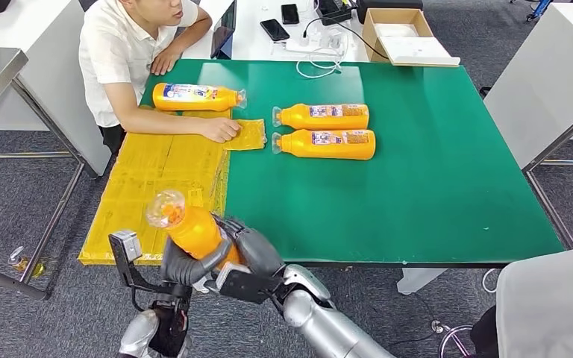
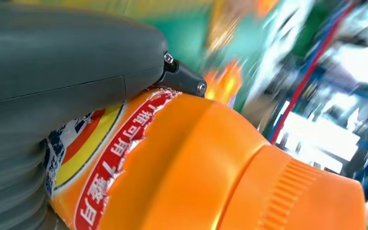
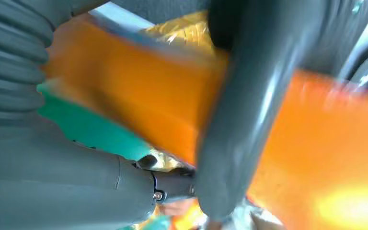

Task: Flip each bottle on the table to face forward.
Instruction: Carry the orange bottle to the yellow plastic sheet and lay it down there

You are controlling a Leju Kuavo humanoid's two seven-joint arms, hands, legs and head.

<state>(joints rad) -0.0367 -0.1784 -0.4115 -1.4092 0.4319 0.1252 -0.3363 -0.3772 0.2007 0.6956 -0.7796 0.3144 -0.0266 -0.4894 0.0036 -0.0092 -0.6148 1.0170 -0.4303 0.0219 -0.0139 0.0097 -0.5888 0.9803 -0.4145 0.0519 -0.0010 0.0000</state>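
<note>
While both hands clasped it: the held bottle [image 1: 191, 227] sat at the lower left of the head view, lifted off the table's near edge.
Look: orange body, clear cap [image 1: 166, 208]; in the left wrist view a red, yellow and blue label [image 2: 96, 158] with white lettering, torn along one edge, and a ribbed orange collar.
Axis: long axis ran diagonally, cap toward upper left of the frame, base toward lower right.
Left hand [image 1: 183, 265]: wrapped round the bottle's lower body from below.
Right hand [image 1: 248, 250]: closed on the base end, grey fingers over the orange.
Bottle count: four in all; one held, three lying flat.
Paired bottles [image 1: 324, 130]: two at upper centre on the green table [image 1: 433, 171], side by side, caps pointing left.
Fourth bottle [image 1: 196, 97]: upper left, cap pointing right.
Yellow sheet [image 1: 153, 183]: over the table's left part.
Person [image 1: 130, 52]: one, upper left, a hand resting on the sheet.
</note>
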